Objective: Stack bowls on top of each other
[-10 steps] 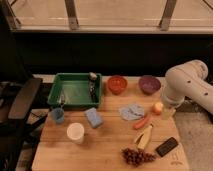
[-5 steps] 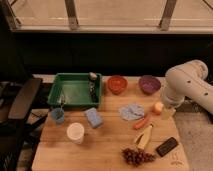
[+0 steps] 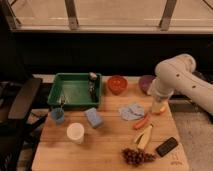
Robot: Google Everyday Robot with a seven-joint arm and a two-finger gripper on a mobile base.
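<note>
Toward the tabletop's [image 3: 100,146] right edge, the hand [image 3: 159,106] hung near the purple bowl [image 3: 145,83] (grip impossible to tell); the red-orange bowl [image 3: 117,84] sat apart.

one raised view, angled down over the wooden table [image 3: 102,147], end effector [image 3: 159,104] raised at right

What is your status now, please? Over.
Gripper raised at right, just in front of purple bowl. Red-orange bowl beside it, apart, not stacked. Arm partly covers purple bowl.
</note>
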